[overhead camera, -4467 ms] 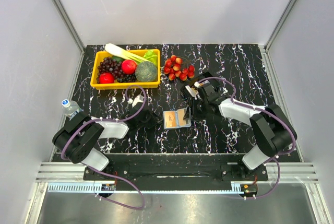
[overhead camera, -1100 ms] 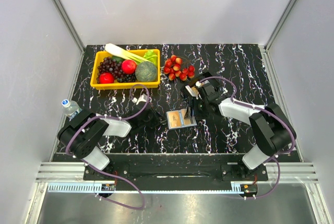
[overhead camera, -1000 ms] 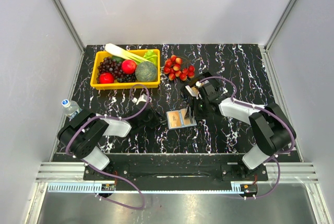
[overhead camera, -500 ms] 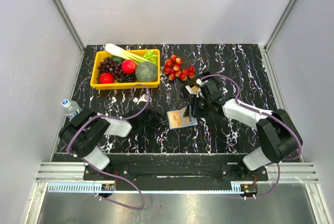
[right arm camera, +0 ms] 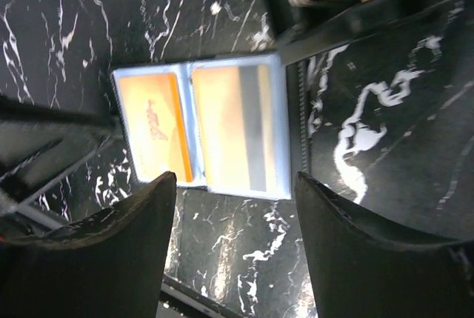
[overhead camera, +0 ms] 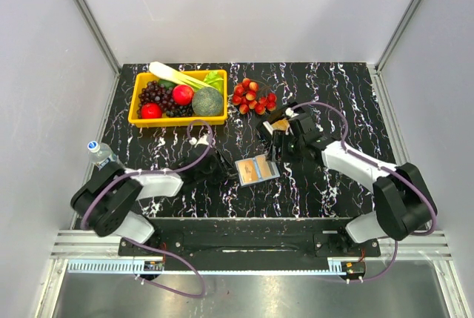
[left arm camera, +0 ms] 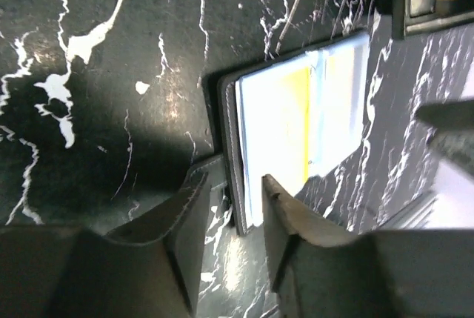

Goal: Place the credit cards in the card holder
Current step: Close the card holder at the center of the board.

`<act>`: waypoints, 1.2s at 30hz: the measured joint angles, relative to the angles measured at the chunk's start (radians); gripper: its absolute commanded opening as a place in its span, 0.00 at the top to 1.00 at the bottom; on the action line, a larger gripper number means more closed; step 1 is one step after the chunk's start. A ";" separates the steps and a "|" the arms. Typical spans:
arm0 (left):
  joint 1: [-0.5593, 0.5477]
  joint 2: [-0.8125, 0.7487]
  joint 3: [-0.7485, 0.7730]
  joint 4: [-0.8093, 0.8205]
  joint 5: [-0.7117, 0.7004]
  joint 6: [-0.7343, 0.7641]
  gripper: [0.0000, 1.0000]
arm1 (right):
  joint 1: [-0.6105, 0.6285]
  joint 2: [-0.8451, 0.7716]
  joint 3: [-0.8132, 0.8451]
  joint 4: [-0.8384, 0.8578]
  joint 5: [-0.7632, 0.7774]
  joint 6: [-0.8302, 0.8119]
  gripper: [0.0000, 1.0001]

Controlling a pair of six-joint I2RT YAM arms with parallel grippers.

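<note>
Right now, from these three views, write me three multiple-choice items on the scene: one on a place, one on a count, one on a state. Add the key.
1. The card holder lies on the table:
A. at the back left corner
B. against the right edge
C. in the middle, between the left gripper and the right gripper

2. Orange credit cards showing in its pockets:
A. two
B. none
C. four

3. The card holder is:
A. folded shut
B. spread open flat
C. standing on edge

Key:
1 C: the top view shows it between the tips of both arms.
2 A: the right wrist view shows one card in each half.
3 B: both light-blue halves face up on the table.
</note>
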 measured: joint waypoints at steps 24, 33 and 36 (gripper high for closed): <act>-0.016 -0.224 0.038 -0.415 -0.177 0.125 0.35 | -0.056 0.117 -0.013 0.034 -0.023 -0.027 0.29; -0.018 -0.152 0.049 -0.333 -0.131 0.086 0.76 | -0.056 0.128 -0.022 0.057 -0.056 -0.026 0.29; -0.019 -0.143 0.049 -0.330 -0.127 0.078 0.87 | -0.056 0.130 -0.023 0.064 -0.070 -0.026 0.29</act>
